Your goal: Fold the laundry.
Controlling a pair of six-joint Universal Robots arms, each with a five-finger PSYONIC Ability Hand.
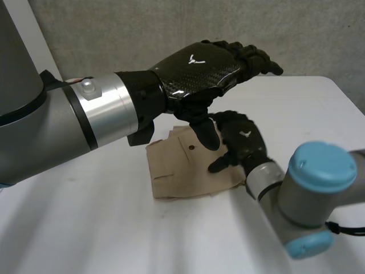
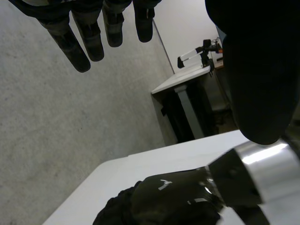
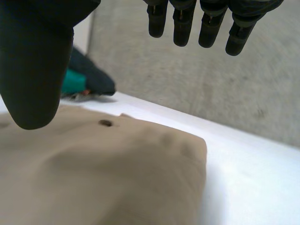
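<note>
The left robot hand (image 1: 199,68) hides part of the folded tan cloth (image 1: 179,171) along its far edge, the right robot hand (image 1: 242,142) covers its right edge; a blurred teal thing (image 3: 75,83) beyond cannot be identified

Surface: white table (image 1: 85,228), across the lower frame.
Lying on it: folded tan garment (image 1: 179,171), at the frame's centre.
</note>
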